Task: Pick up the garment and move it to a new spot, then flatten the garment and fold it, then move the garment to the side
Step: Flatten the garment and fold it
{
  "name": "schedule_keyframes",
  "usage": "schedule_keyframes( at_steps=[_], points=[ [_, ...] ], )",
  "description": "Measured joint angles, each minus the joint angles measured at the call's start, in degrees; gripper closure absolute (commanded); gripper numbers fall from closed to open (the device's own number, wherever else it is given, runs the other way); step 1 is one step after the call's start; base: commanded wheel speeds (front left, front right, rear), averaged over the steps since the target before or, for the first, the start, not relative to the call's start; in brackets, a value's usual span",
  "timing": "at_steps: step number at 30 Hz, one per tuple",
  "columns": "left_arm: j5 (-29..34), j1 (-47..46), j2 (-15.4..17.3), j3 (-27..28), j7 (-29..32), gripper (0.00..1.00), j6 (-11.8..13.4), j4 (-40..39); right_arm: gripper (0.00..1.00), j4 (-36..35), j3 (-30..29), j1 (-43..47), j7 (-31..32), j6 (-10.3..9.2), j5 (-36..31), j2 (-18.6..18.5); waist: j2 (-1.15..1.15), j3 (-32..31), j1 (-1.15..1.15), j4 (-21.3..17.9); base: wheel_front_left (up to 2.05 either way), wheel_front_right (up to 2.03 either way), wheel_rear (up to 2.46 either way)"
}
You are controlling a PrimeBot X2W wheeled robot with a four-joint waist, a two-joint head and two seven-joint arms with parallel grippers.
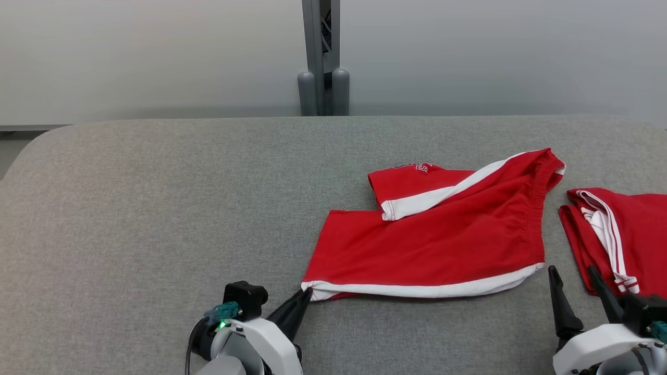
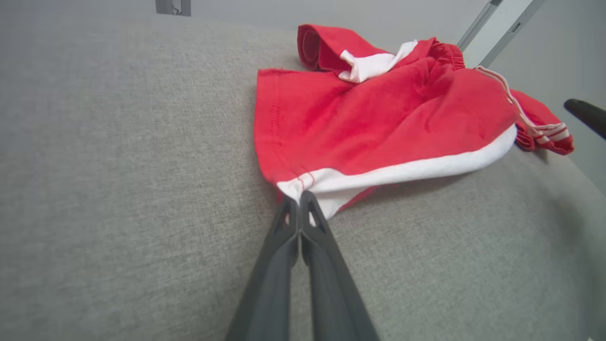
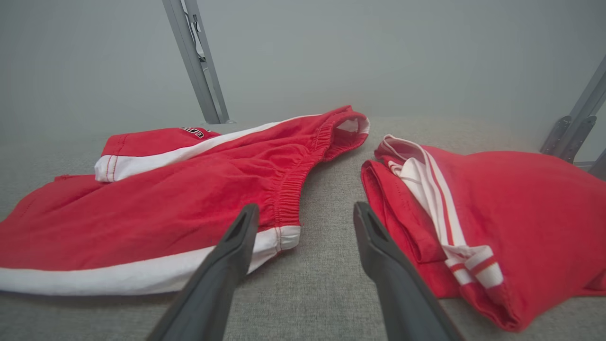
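Our left gripper (image 2: 299, 201) is pinched shut on the red shorts (image 1: 432, 245) at their seven o'clock corner; our right gripper (image 1: 571, 271) gapes empty at four o'clock.

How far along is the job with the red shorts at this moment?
Done: the red shorts lie on the grey table, mostly spread, though one leg is doubled over on top. In hand: the left tool is shut on the near hem corner; the right tool hangs open by the waistband corner, gripping nothing. Still to do: flattening, folding and moving aside, perhaps next to the folded red garment.
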Motion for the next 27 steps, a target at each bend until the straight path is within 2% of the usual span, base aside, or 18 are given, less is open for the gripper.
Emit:
schedule_keyframes(
  at_steps=[4,12,20,27],
  points=[
    [2.10,1.15,0.62,3.93,0.00,1.00,0.00,-2.27,0.00,1.14,-0.09,-0.34,0.01,0.00,0.02,-0.66,0.00,-0.54,0.00,0.69,0.00,0.00,0.00],
    [6.99,4.22,0.58,9.32,0.00,1.00,0.00,-4.72,0.00,8.26,7.92,-2.70,0.01,0.01,1.58,-4.65,0.00,-1.35,0.00,2.37,0.00,0.00,0.00],
    [8.95,5.10,0.02,10.66,0.00,1.00,0.00,-5.25,0.00,13.81,13.96,-6.61,0.00,0.01,2.76,-6.23,0.00,-1.11,0.00,3.40,0.00,0.00,0.00],
    [8.82,4.65,-0.22,9.40,0.00,1.00,0.00,-5.26,0.00,17.38,18.12,-10.18,0.00,0.01,5.22,-7.73,0.00,0.13,0.00,4.50,0.00,0.00,0.00]
  ],
)
